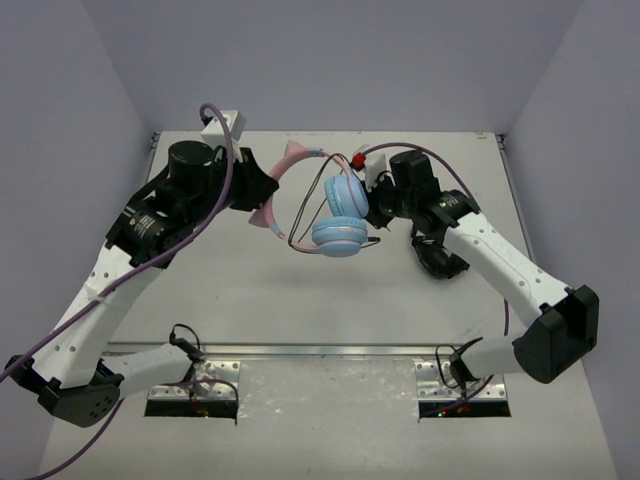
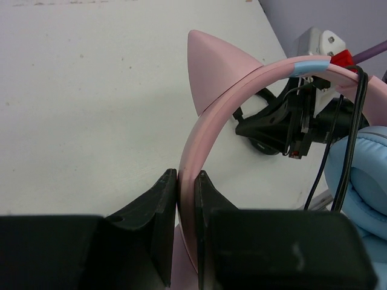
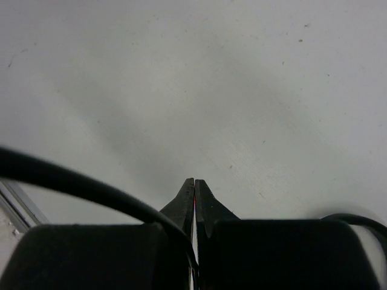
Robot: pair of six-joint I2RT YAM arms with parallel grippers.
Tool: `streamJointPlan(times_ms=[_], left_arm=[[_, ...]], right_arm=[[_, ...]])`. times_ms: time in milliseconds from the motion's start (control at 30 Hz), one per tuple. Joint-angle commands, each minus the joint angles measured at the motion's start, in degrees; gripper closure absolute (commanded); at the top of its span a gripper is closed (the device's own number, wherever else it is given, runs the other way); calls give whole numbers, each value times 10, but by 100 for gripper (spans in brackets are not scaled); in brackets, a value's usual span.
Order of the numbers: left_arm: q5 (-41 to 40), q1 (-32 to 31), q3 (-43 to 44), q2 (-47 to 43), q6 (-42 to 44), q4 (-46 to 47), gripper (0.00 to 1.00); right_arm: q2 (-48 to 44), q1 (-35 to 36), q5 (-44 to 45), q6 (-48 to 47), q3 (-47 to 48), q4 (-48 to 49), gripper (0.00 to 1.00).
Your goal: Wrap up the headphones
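Pink smooth headband [image 2: 208, 118] of the headphones [image 1: 340, 232] tight between left fingers [image 2: 158, 217], thin black cable [image 3: 78, 184] between near-shut right fingers [image 3: 183, 204]

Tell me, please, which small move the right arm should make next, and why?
Probably carry the cable one more turn around the ear cups. The left gripper clamps the pink headband, the right gripper seems shut on the cable, and a loose loop hangs beside the cups.
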Motion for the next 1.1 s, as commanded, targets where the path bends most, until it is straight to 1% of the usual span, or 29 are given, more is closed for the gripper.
streamJointPlan(times_ms=[0, 67, 200, 333, 500, 533, 633, 733, 767, 1000, 1067], left_arm=[[3, -3, 39, -3, -57, 68, 100], [10, -2, 41, -8, -80, 84, 100], [-2, -3, 51, -19, -125, 104, 100], [-75, -2, 77, -13, -177, 84, 100], [-132, -2, 109, 8, -224, 57, 100], [-151, -2, 107, 8, -235, 56, 100], [-176, -3, 98, 9, -279, 69, 100], [-193, -3, 87, 10, -309, 88, 99], [-197, -3, 89, 10, -316, 92, 100], [-220, -3, 121, 41, -325, 101, 100], [-226, -3, 125, 45, -322, 108, 100]], right_arm=[[-28, -4, -23, 37, -16, 55, 99], [-35, -4, -57, 60, -26, 88, 99], [-32, -4, -124, 160, -54, 166, 99], [1, 1, -173, 242, -48, 227, 99], [24, 37, -171, 299, -35, 264, 99], [25, 41, -170, 310, -36, 294, 99], [18, 60, -174, 350, -50, 350, 98], [17, 77, -176, 396, -56, 383, 98], [18, 84, -177, 402, -51, 385, 95], [3, 99, -175, 440, -63, 418, 95], [-1, 101, -194, 446, -65, 435, 94]])
